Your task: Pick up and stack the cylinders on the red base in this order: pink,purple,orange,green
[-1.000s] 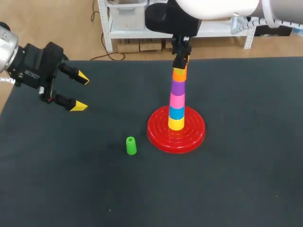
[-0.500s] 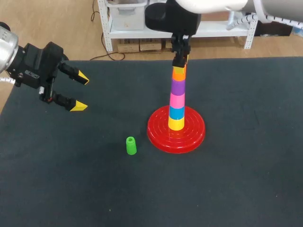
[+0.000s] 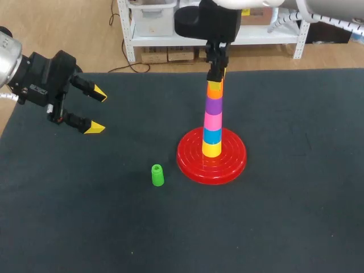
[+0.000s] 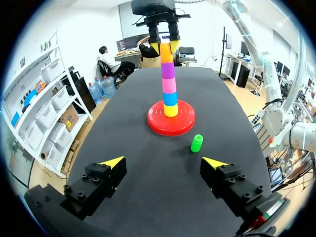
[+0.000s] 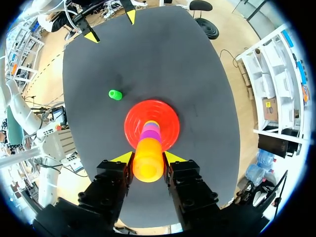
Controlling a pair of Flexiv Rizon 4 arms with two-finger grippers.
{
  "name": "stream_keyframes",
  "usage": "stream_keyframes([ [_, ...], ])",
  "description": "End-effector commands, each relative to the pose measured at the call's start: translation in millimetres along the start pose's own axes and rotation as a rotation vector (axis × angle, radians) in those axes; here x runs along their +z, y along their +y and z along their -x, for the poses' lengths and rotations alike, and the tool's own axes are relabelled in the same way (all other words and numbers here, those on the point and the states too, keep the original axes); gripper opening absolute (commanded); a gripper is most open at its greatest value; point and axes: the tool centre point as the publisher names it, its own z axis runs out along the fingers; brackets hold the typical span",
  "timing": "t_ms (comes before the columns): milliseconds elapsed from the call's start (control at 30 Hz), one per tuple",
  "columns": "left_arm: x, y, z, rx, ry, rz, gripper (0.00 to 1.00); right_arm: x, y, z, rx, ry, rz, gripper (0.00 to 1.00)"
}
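Note:
A red base [image 3: 196,162] holds a tall stack: yellow at the bottom, then blue, pink [image 3: 212,120], purple [image 3: 214,105] and an orange cylinder [image 3: 215,90] on top. My right gripper [image 3: 216,73] comes down from above and is shut on the orange cylinder [image 5: 148,168], one finger on each side of its upper end. A green cylinder [image 3: 157,175] lies on the mat left of the base. My left gripper [image 3: 96,110] hangs open over the far left of the table, nothing between its fingers; from it the green cylinder [image 4: 197,143] sits ahead, before the base.
The black mat [image 3: 284,216] covers the whole table. Apart from the stack, the base and the green cylinder, nothing else lies on it.
The right arm's upper links have shifted slightly upward; its gripper stays at the top of the stack. The left arm and the green cylinder have not moved.

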Motion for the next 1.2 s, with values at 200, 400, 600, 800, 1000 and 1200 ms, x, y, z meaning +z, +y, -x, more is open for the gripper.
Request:
stream_keyframes([
  [200, 0, -0.4, -1.3, 0.002, -0.004, 0.002, 1.00, 4, -1, -1, 0.005, -0.017, -0.002, 0.04],
  [400, 0, -0.4, -1.3, 0.002, -0.004, 0.002, 1.00, -2, 1, -3, 0.014, -0.042, -0.024, 1.00],
  [600, 0, -0.4, -1.3, 0.002, -0.004, 0.002, 1.00, -14, 2, 5, 0.000, -0.067, -0.053, 1.00],
  [800, 0, -0.4, -1.3, 0.002, -0.004, 0.002, 1.00, -24, 10, 25, -0.077, -0.056, -0.087, 1.00],
  [1000, 0, -0.4, -1.3, 0.002, -0.004, 0.002, 1.00, -26, 22, 46, -0.158, -0.062, -0.096, 1.00],
  [1200, 0, -0.4, -1.3, 0.002, -0.004, 0.002, 1.00, -2, 32, 65, -0.221, -0.041, -0.058, 1.00],
])
